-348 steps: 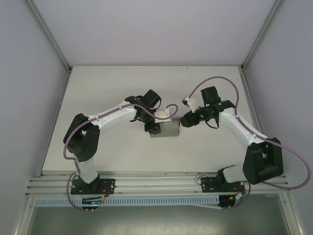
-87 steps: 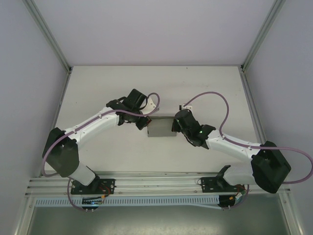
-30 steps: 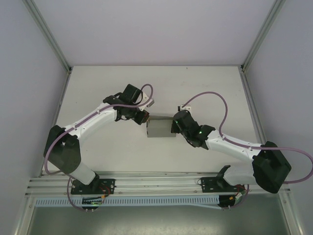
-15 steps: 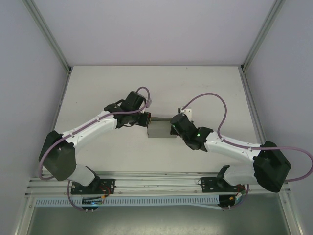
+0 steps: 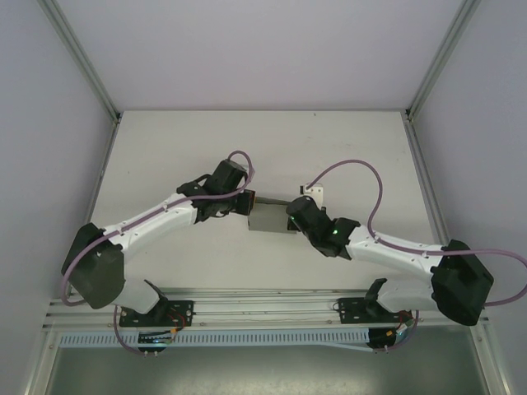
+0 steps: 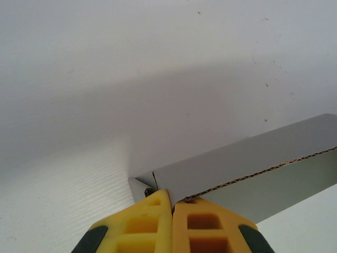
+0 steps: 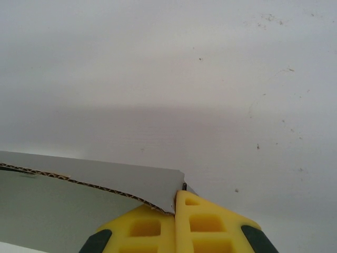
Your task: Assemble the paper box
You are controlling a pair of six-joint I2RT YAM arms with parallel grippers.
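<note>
Change over the last second: left gripper [image 5: 247, 202] has turned at the left end of the paper box [image 5: 270, 220] and now sits against its far-left corner. Right gripper [image 5: 290, 216] stays on the right end, with its arm stretched lower. Box has barely shifted; it's mid-surface, between the two wrists.

Both grippers clenched, nothing visibly between the fingers. In the left wrist view the yellow fingertips [image 6: 160, 203] butt the box corner just under the raw corrugated edge. Right wrist view mirrors it.

My read: box is pinned from both ends, so this is squaring up or pressing the end walls home, not a grasp. Looks late in the assembly.

Room: bare surface [image 5: 346, 148] runs well past the box on the far side and both flanks, and the side walls [image 5: 49, 164] are well apart from it. Tight spot is between the wrists. Purple cable [image 5: 350, 162] loops close over the right one.
</note>
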